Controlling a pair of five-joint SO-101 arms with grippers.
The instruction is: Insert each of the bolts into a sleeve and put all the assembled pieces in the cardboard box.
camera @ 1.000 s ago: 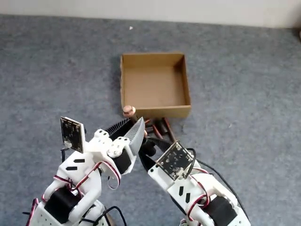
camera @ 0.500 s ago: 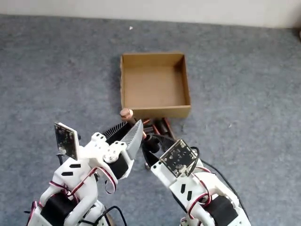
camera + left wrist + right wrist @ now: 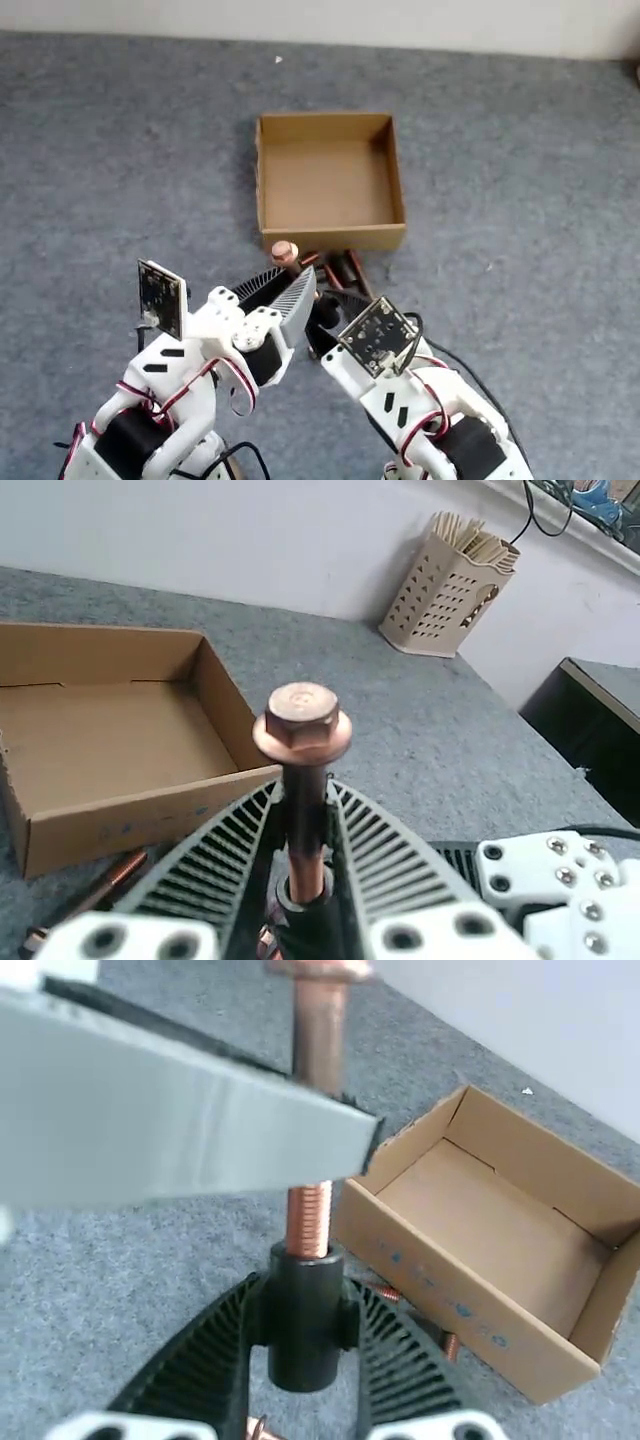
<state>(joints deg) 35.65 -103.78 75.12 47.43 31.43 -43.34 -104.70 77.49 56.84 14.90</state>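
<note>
Left gripper is gripping the bolt, right gripper the sleeve, box at 12 o'clock; possible misalignment is risking a jam.

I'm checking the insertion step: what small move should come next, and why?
Probably ease the left gripper toward the right gripper, sliding the bolt deeper: its threaded end sits only at the mouth of the black sleeve, with most of the shank still exposed.
</note>
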